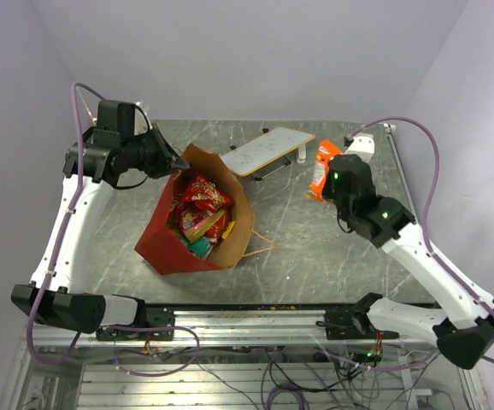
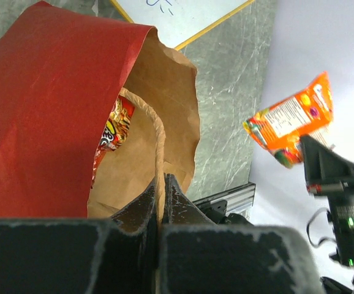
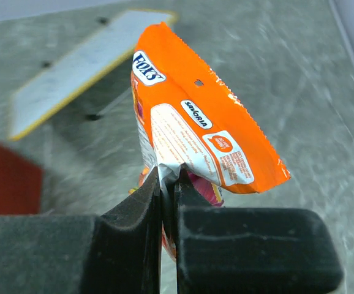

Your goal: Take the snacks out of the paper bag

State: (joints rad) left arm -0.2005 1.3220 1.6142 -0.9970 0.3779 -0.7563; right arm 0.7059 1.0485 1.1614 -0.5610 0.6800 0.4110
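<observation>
Tabletop (image 1: pixel 315 248) grey, marbled, under paper bag (image 1: pixel 166 248); walls (image 1: pixel 255 51) pale lilac.

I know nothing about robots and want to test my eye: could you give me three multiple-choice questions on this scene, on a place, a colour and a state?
1. Where is the white board relative to the paper bag? A. inside it B. under it C. on the table beyond it
2. What colour is the packet in the right gripper? A. orange B. teal C. gold
3. What is the left gripper doing? A. hanging open B. pinching the bag's handle C. holding a snack
Answers: C, the top view shows it flat past the bag; A, orange foil sits between the jaws; B, its jaws are closed on the brown handle.
</observation>
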